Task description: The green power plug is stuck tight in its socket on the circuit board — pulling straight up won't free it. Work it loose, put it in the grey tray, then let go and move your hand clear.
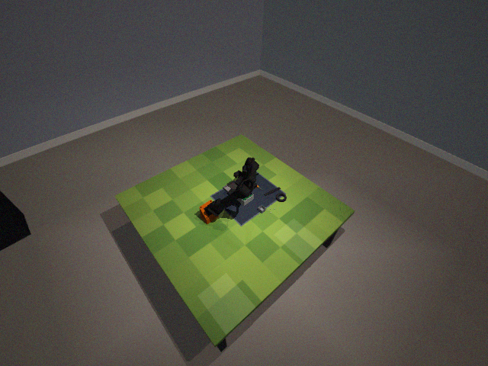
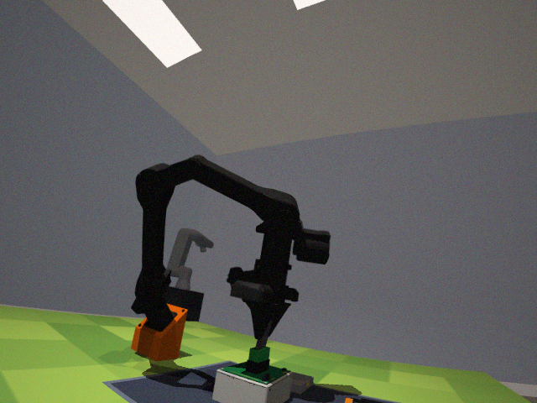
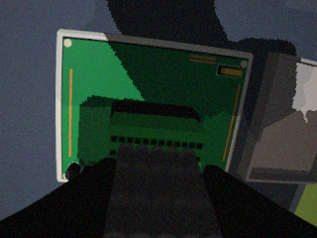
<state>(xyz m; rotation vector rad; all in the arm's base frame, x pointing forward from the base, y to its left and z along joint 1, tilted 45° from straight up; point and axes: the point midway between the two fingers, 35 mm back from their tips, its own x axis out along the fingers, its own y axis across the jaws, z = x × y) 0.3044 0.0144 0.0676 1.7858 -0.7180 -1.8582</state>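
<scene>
Blue-grey walls (image 1: 130, 51) (image 2: 433, 217) meet in a corner at about twelve o'clock in the top view, above a brownish floor (image 1: 393, 275). On that floor stands a bench (image 1: 295, 177) (image 2: 56, 347) (image 3: 309, 203), its top patterned in green squares. A black arm (image 1: 230, 198) (image 2: 153, 234) rises from an orange base (image 1: 207, 220) (image 2: 158, 347), at eight o'clock from the circuit board as seen from the top, and bends over a dark blue mat (image 1: 252, 214) (image 2: 143, 388) (image 3: 25, 124). On the mat sits a pale box (image 1: 246, 201) (image 2: 242, 388) (image 3: 59, 99) carrying the green circuit board (image 1: 247, 197) (image 2: 234, 369) (image 3: 94, 64). The grey tray (image 1: 227, 188) (image 2: 302, 382) (image 3: 282, 144) lies near it, at ten o'clock from the top and three o'clock in the wrist view. The gripper (image 2: 261, 342) (image 3: 160, 173) points down, its fingers closed on the green plug (image 2: 258, 354) (image 3: 156, 129), which is at the black socket (image 2: 257, 367) (image 3: 154, 108) on the board; how deep it sits I cannot tell. From the top, a black ring (image 1: 280, 200) lies at three o'clock from the board, a dark rod (image 1: 271, 191) at two, and a small grey piece (image 1: 261, 208) at four.
</scene>
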